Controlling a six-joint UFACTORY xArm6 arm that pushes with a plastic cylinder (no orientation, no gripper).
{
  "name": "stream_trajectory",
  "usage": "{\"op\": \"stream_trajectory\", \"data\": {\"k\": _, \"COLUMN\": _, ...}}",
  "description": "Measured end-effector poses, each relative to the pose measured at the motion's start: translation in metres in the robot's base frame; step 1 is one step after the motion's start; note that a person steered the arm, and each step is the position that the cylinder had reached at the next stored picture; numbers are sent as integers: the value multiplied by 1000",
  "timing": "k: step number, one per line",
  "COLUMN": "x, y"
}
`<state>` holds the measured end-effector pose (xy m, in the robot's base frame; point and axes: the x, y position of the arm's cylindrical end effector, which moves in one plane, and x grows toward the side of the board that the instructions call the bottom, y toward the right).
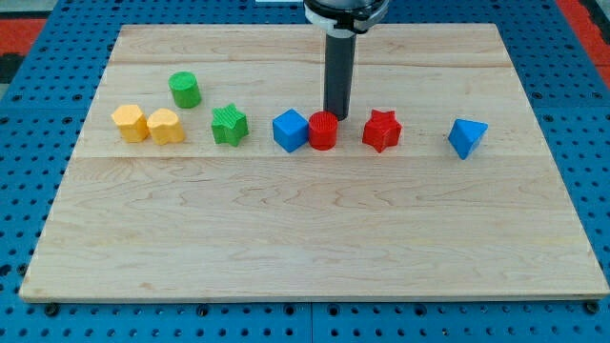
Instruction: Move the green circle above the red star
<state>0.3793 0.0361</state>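
Note:
The green circle (pixel 185 90) stands at the view's upper left of the wooden board. The red star (pixel 381 131) sits right of centre. My tip (pixel 335 117) is just behind the red circle (pixel 323 131), touching or nearly touching its top edge, and left of the red star. The green circle is far to the tip's left.
A blue cube (pixel 290 131) touches the red circle's left side. A green star (pixel 229 125) lies left of it. Two yellow blocks (pixel 130 123) (pixel 165 126) sit side by side at far left. A blue triangle (pixel 466 137) is at right. The board (pixel 305 238) rests on a blue pegboard.

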Motion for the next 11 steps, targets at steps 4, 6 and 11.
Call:
{"op": "stream_trajectory", "data": {"k": 4, "x": -35, "y": -243}}
{"op": "stream_trajectory", "data": {"k": 6, "x": -71, "y": -303}}
{"op": "stream_trajectory", "data": {"k": 11, "x": -132, "y": -120}}
